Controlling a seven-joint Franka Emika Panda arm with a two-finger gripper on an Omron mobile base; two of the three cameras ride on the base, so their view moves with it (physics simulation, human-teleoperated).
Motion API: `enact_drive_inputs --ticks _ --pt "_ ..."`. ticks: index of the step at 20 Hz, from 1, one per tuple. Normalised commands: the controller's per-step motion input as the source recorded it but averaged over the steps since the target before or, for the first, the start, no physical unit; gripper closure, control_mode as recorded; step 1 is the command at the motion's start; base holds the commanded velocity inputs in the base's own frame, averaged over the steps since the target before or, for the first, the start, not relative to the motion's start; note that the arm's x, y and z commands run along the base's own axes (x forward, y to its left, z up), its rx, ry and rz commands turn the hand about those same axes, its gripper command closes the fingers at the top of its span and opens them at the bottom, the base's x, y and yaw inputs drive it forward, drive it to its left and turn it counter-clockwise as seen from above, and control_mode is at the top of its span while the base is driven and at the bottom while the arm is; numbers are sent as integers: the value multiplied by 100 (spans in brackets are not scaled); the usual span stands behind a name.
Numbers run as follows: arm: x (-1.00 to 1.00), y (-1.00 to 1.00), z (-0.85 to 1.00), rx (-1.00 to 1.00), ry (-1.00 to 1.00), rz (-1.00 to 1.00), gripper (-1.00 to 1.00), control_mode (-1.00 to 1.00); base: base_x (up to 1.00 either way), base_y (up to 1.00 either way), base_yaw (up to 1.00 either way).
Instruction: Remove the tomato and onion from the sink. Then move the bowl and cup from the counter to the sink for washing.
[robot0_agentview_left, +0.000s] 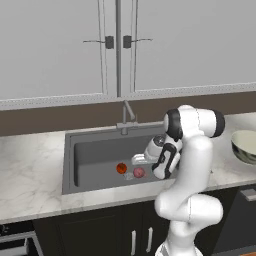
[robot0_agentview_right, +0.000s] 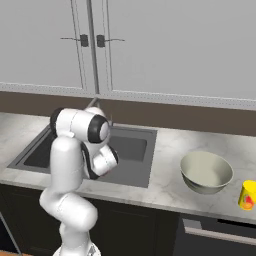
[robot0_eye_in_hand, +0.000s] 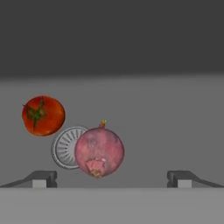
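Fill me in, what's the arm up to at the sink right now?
The arm is reaching down into the sink with its gripper open and holding nothing. In the hand view the onion lies between the fingertips, partly covering the round drain, and the tomato sits off to one side of it. Both are still in the basin. The bowl and the yellow cup are still on the counter, so nothing has been moved yet.

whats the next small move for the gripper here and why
Probably shift sideways toward the onion, then descend. The gripper is open above the sink floor, but the onion sits off-centre between the fingertips, nearer one, beside the drain. The tomato lies farther off.
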Motion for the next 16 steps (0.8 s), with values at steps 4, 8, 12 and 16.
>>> enact_drive_inputs --ticks 4,8,12,16 --pt "6 0 -14 0 4 0 -100 -100 0 0 0" --pt "7 0 -11 0 0 0 -100 -100 0 0 0" --pt "8 1 -3 0 0 0 -100 -100 0 0 0" --pt "7 5 0 0 0 0 -100 -100 0 0 0"
